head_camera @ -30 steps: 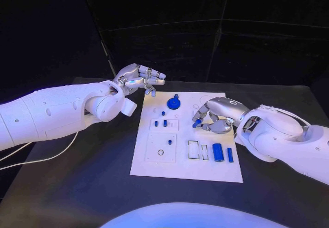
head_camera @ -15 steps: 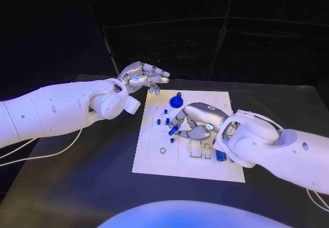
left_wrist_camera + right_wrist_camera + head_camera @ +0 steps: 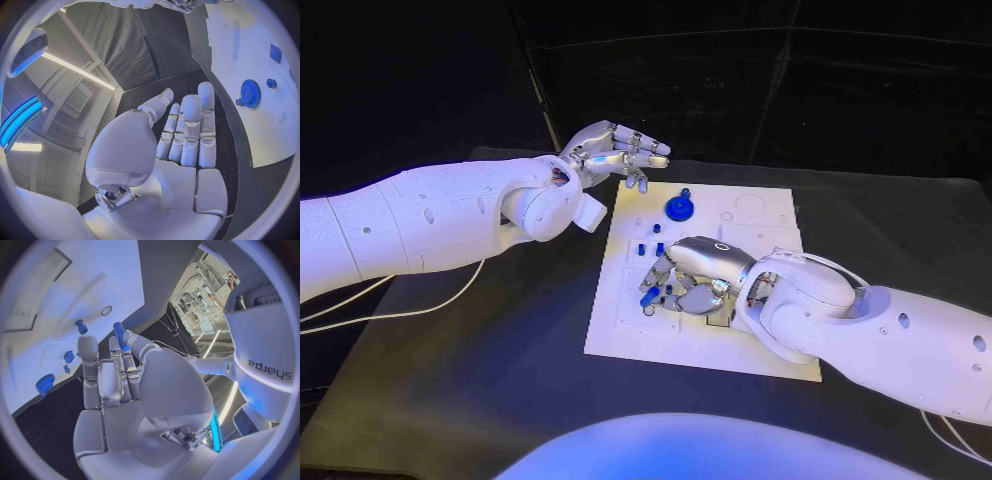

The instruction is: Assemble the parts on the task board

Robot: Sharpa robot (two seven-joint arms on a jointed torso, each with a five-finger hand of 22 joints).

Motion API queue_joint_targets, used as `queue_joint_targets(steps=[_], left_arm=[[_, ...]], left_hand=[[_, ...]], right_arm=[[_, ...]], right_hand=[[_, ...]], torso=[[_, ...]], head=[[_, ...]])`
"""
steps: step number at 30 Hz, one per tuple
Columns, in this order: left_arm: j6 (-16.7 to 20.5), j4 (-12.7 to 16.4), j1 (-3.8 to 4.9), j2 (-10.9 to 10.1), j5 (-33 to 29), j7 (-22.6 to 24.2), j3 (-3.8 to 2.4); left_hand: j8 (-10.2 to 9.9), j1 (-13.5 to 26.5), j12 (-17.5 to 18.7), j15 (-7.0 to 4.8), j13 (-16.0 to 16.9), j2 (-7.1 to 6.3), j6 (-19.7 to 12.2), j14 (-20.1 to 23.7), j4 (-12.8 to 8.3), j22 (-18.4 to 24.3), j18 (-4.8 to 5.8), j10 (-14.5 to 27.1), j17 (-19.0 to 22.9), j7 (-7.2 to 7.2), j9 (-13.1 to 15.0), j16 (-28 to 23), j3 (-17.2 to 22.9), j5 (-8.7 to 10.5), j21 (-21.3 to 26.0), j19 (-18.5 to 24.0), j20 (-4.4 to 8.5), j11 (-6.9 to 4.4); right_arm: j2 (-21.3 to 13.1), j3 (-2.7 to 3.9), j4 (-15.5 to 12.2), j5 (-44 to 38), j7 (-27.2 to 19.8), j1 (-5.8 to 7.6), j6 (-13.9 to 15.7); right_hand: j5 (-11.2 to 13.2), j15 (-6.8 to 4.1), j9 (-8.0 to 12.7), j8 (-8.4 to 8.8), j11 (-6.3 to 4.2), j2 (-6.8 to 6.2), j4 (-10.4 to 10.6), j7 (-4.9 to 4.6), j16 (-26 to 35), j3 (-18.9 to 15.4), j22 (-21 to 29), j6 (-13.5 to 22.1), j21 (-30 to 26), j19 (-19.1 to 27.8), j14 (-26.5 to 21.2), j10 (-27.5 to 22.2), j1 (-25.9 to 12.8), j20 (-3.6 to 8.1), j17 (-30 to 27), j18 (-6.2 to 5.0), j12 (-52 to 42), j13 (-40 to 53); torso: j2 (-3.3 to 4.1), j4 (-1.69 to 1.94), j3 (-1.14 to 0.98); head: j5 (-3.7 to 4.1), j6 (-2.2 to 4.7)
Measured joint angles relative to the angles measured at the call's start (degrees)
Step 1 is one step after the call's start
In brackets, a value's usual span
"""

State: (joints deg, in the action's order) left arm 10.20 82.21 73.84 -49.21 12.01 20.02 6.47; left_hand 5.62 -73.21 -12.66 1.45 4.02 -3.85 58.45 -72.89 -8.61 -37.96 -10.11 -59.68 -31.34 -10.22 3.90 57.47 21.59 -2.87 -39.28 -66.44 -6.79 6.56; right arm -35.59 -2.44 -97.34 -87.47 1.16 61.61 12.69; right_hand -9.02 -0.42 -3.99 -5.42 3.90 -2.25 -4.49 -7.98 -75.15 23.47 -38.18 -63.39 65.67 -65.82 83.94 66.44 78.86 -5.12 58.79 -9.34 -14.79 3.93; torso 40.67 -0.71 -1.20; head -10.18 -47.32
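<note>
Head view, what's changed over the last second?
The right hand, holding a blue peg throughout, has moved from the board's right side across its middle toward the left-hand recesses. The left hand stays raised past the task board's far left corner, holding nothing. The blue gear hasn't moved.

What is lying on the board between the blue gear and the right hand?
In the head view, small blue pegs stand on the task board between the blue gear and the right hand.

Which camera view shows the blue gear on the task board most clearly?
The left wrist view shows the blue gear best: its toothed rim is plain and nothing covers it on the task board. The head view shows it smaller, beyond the right hand. The right wrist view shows it small, near the circle's rim.
</note>
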Motion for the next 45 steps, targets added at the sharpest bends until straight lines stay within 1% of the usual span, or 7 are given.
queue_joint_targets(steps=[6, 9, 14, 23, 26, 29, 45], left_arm=[[0.0, -0.1, 0.01, 0.4, 0.0, 0.0, 0.0], [0.0, -0.2, 0.01, 0.5, 0.0, 0.0, 0.0], [-0.1, -0.3, 0.01, 0.6, 0.0, 0.0, 0.0], [-0.2, -0.4, 0.01, 0.7, 0.0, 0.0, 0.0], [-0.2, -0.4, 0.01, 0.7, 0.0, 0.0, 0.0], [-0.2, -0.4, 0.01, 0.7, 0.0, 0.0, 0.0], [-0.3, -0.4, 0.0, 0.7, 0.0, 0.0, 0.0]], left_hand=[[0.0, 0.0, -0.2, 0.0, 0.0, 0.0, -0.2, 0.0, 0.0, 0.1, 0.0, 0.0, 0.1, -0.21, 0.0, 0.0, 0.0, 0.0, 0.0, 0.0, 0.0, 0.0], [0.0, 0.0, -0.2, 0.0, 0.0, 0.0, -0.2, 0.0, 0.0, 0.1, 0.0, 0.2, 0.1, -0.21, -0.1, 0.0, 0.0, 0.0, 0.0, 0.0, 0.0, 0.21], [0.0, 0.0, -0.2, 0.0, 0.0, 0.0, -0.2, 0.0, 0.0, 0.1, 0.0, 0.2, 0.1, -0.21, -0.1, 0.0, 0.0, 0.0, 0.0, 0.0, 0.0, 0.21], [0.0, 0.0, -0.2, 0.0, 0.0, 0.0, -0.2, 0.0, 0.0, 0.1, 0.0, 0.2, 0.1, -0.21, -0.1, 0.0, 0.0, 0.0, 0.2, 0.0, 0.0, 0.21], [0.0, 0.0, -0.2, 0.0, 0.0, 0.0, -0.2, 0.0, 0.0, 0.1, 0.0, 0.2, 0.1, -0.21, -0.1, 0.0, 0.0, 0.0, 0.2, 0.0, 0.0, 0.21], [0.0, 0.0, -0.2, 0.0, 0.0, 0.0, -0.2, 0.0, 0.0, 0.1, 0.0, 0.2, 0.1, -0.21, -0.1, 0.0, 0.0, 0.0, 0.2, 0.0, 0.0, 0.21], [0.0, 0.0, -0.2, 0.0, 0.0, 0.0, -0.2, 0.0, 0.0, 0.1, 0.0, 0.2, 0.1, -0.2, 0.0, 0.0, 0.0, 0.0, 0.2, 0.0, 0.0, 0.2]], right_arm=[[0.6, 0.02, 0.8, -1.0, 0.0, -0.17, -1.2], [0.7, 0.02, 1.0, -1.5, 0.1, -0.2, -1.7], [1.1, 0.02, 1.5, -2.6, 0.7, -0.22, -2.4], [1.7, -0.02, 2.2, -4.5, 2.0, -0.25, -4.1], [1.8, -0.04, 2.4, -4.8, 2.2, -0.27, -4.5], [2.0, 0.02, 2.5, -5.0, 2.3, -0.27, -4.8], [2.8, 0.06, 3.1, -5.6, 2.4, -0.47, -5.2]], right_hand=[[0.0, 0.0, 0.1, 0.16, 0.0, 0.0, 0.1, -0.16, 0.0, 0.1, 0.0, -0.2, 0.0, 0.0, 0.0, 0.0, 0.0, 0.0, 0.0, 0.0, 0.0, 0.0], [0.0, 0.0, 0.1, 0.18, 0.2, 0.0, 0.1, -0.18, 0.0, 0.1, 0.0, -0.2, 0.0, 0.0, 0.0, 0.2, 0.0, 0.0, 0.0, 0.0, 0.0, 0.0], [0.0, 0.0, 0.1, 0.1, 0.2, -0.25, 0.2, -0.18, 0.0, 0.2, 0.0, -0.2, 0.0, 0.0, 0.0, 0.2, -0.2, 0.0, 0.0, 0.0, 0.0, 0.0], [0.0, 0.0, 0.0, 0.1, 0.2, -0.25, 0.1, -0.26, 0.0, 0.2, 0.0, -0.1, 0.0, 0.0, 0.0, 0.2, -0.2, 0.0, 0.0, 0.0, 0.0, 0.0], [0.0, 0.0, 0.0, 0.11, 0.21, -0.25, 0.1, -0.27, 0.0, 0.2, 0.0, -0.1, 0.0, 0.2, 0.0, 0.2, -0.2, -0.21, -0.1, -0.01, 0.2, 0.0], [0.0, 0.0, 0.0, 0.11, 0.2, -0.25, 0.1, -0.27, 0.0, 0.1, 0.0, -0.1, 0.0, 0.2, 0.0, 0.2, -0.2, -0.21, -0.1, -0.01, 0.2, 0.0], [0.0, 0.0, 0.1, 0.14, 0.21, -0.32, 0.1, -0.29, 0.0, 0.1, 0.0, 0.1, 0.0, 0.2, 0.0, 0.2, -0.3, -0.21, -0.1, -0.01, 0.2, 0.0]], torso=[[-0.01, 0.0, -0.02], [-0.01, 0.0, -0.02], [-0.03, 0.0, -0.02], [-0.02, 0.03, -0.02], [-0.02, 0.03, -0.01], [-0.02, 0.04, 0.02], [-0.07, 0.02, 0.02]], head=[[-0.24, -0.26], [-0.24, -0.33], [-0.09, -0.4], [-0.08, -0.6], [-0.13, -0.65], [-0.19, -0.73], [-0.4, -0.97]])
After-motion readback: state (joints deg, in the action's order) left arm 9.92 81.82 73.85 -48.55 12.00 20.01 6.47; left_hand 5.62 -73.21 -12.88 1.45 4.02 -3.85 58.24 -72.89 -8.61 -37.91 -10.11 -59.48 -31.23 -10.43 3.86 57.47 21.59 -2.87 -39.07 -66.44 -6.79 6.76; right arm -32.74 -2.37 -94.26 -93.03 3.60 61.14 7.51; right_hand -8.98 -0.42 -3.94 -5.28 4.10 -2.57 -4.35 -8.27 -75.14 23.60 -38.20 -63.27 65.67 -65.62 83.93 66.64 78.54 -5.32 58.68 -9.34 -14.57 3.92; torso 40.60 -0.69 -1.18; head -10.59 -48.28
